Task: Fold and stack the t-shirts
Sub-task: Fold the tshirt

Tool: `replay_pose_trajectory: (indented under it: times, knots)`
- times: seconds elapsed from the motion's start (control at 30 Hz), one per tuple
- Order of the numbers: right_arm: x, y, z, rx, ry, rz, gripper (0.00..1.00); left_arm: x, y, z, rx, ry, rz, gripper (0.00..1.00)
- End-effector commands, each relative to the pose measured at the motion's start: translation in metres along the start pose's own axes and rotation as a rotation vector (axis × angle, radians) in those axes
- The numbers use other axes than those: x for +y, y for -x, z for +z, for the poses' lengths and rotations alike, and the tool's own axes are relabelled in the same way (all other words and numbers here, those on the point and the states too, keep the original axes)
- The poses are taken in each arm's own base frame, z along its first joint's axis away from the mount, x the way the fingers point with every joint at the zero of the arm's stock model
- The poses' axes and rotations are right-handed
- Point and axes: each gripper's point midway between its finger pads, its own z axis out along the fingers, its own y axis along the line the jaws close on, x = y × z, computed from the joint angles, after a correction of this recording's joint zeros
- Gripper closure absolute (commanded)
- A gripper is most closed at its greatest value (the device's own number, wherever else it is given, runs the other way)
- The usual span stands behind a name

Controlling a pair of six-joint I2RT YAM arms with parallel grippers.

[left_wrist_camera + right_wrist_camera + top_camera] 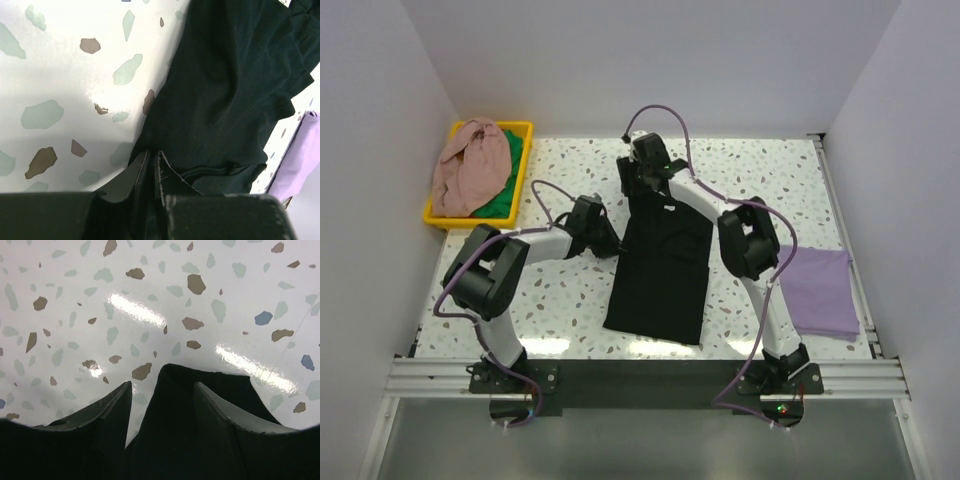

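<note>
Black t-shirt (660,280): lies flat as a long narrow strip down the middle of the terrazzo table (570,300), running from the far centre toward the arm bases.

Left gripper (152,152): positioned at the strip's left edge, about halfway along its length. Fingers (141,172) are pressed nearly together, and the wrist view shows the hem of the black cloth running down into the narrow slot between them. It is pinching that edge low against the table.

Right gripper (162,383): positioned at the strip's far end. Fingers (116,405) stand spread, and a peak of black cloth rises between them. A sliver of bare table shows between one finger and the cloth, so the fabric is straddled, not clamped.

Lavender t-shirt (820,290): folded flat at the table's right side, well apart from the black one.

Yellow bin (437,217): at the far left corner, holding the pink t-shirt (470,165) bunched over the green t-shirt (502,200).
</note>
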Motion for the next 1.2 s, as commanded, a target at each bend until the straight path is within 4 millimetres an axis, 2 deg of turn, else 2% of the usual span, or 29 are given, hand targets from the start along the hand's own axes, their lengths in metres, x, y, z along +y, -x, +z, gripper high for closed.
replay_pose_trajectory:
  times: [0.0,0.27,0.5,0.73,0.9,1.17]
  knots:
    - [0.001,0.038,-0.005,-0.098,0.016,-0.017,0.44,-0.007,0.013,0.004,-0.030,-0.024,0.021,0.87]
    - [-0.007,0.026,0.005,-0.063,0.022,0.011,0.61,-0.005,0.012,0.008,-0.019,-0.022,0.017,0.88]
    - [-0.013,0.025,0.002,-0.058,0.027,0.030,0.63,-0.002,0.013,0.009,-0.017,-0.015,0.014,0.88]
    - [-0.012,0.014,0.013,-0.012,0.035,0.019,0.61,0.001,0.011,0.011,-0.011,-0.009,0.011,0.88]
    - [-0.012,0.012,0.014,-0.008,0.037,0.021,0.62,0.004,0.009,0.013,-0.002,-0.005,0.006,0.88]
    - [-0.023,0.017,0.002,-0.028,-0.018,0.041,0.80,0.009,0.007,0.013,-0.001,0.003,-0.013,0.90]
